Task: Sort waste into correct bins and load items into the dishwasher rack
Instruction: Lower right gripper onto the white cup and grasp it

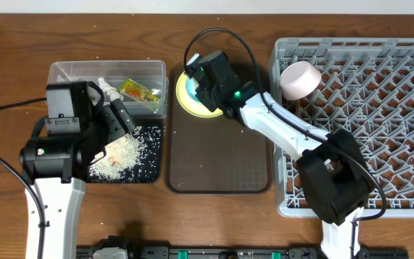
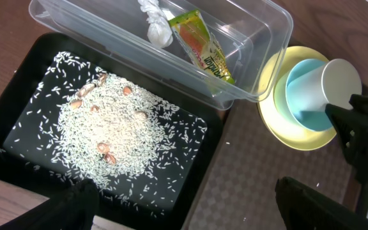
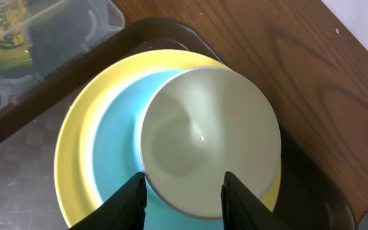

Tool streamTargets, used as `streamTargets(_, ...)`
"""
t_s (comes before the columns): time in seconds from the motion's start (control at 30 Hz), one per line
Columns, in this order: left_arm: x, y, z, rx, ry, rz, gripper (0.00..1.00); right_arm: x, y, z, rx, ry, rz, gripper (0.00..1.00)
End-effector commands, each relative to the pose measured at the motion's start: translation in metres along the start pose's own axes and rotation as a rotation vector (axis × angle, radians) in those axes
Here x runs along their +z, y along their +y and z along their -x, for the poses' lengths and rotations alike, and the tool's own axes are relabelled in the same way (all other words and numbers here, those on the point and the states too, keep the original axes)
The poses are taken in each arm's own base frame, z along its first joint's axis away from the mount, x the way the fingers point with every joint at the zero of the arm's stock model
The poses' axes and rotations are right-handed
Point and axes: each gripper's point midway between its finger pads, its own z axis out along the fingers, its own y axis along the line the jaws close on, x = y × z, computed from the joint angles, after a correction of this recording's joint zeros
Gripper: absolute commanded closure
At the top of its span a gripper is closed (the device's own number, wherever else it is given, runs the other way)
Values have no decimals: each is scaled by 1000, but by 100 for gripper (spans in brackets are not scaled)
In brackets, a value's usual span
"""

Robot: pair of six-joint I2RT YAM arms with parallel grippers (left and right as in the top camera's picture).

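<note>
With the waste (image 2: 203,48) binned, the half-open, empty right gripper (image 3: 184,184) is hovering over the small round white cup (image 3: 209,140), not yet racked.

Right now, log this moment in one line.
left gripper: open, over black tray | right gripper: open, over cup | cup: in bowl on plate

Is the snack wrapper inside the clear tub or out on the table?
In. The snack wrapper lies on the floor of the clear tub, beside the crumpled paper scrap, inside its walls.
</note>
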Motion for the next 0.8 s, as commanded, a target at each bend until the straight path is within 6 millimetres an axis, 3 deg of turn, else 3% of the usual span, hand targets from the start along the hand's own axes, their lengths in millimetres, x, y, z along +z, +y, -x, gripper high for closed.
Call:
streamTargets(0.0,1,0,0,-6,5,-1,9,4,-2,-3,-9,9,-2,63)
streamTargets(0.2,1,0,0,-5,5,-1,9,4,4,-4,-15,15,11,64)
streamTargets(0.4,1,0,0,-6,5,-1,9,4,7,-8,-20,33,19,72)
streamTargets(0.77,1,0,0,-6,5,-1,9,3,11,-16,-26,65,29,68)
